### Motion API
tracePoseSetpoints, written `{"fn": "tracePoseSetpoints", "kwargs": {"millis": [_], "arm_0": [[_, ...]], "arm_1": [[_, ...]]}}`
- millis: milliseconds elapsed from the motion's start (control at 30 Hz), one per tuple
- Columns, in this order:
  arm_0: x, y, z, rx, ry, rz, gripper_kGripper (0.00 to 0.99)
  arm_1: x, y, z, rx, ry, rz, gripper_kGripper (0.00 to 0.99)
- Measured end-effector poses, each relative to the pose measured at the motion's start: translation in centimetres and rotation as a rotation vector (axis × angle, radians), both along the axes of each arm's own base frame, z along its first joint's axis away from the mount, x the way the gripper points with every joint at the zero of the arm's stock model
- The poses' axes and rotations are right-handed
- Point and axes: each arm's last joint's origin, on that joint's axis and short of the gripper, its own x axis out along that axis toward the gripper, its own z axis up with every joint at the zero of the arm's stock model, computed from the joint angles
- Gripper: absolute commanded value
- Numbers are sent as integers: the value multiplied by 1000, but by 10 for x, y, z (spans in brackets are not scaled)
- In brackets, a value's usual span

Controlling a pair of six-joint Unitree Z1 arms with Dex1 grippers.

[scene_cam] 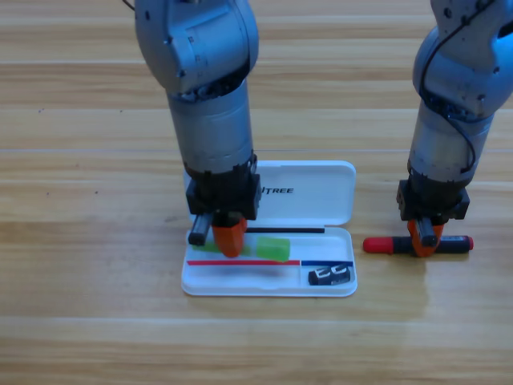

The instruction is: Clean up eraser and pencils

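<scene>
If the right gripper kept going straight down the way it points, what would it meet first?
The right gripper points down at the middle of the red-and-black pen lying on the table beside the white case; its height is unclear, so it would meet either the pen first or, if it already has hold of the pen, the table.

green stick (271, 248) half hidden by left gripper (227, 238); pen (417, 244) middle covered

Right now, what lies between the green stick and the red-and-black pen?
High view: only the white case's right wall and bare table separate the green stick from the pen.
</scene>
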Motion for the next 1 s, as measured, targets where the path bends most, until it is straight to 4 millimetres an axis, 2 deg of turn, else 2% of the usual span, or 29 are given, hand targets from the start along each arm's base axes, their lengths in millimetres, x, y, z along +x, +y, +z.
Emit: {"fn": "tracePoseSetpoints", "kwargs": {"millis": [367, 667, 767, 933, 967, 1000], "arm_0": [[1, -3, -11, 17, 17, 10, 0], [2, -4, -12, 17, 18, 19, 0], [2, -4, -12, 17, 18, 28, 0], [2, -5, -15, 22, 23, 35, 0], [2, -5, -16, 24, 25, 35, 40], [3, -5, -18, 27, 27, 35, 179]], "arm_1": [[0, 0, 0, -1, 1, 0, 0], [-3, -2, 5, -2, 2, -2, 0], [-10, -8, 18, -12, 19, -10, 0], [-30, -23, 70, 38, -30, -25, 0], [-34, -26, 80, 48, -38, -26, 0], [-37, -28, 85, 55, -42, -25, 0]]}}
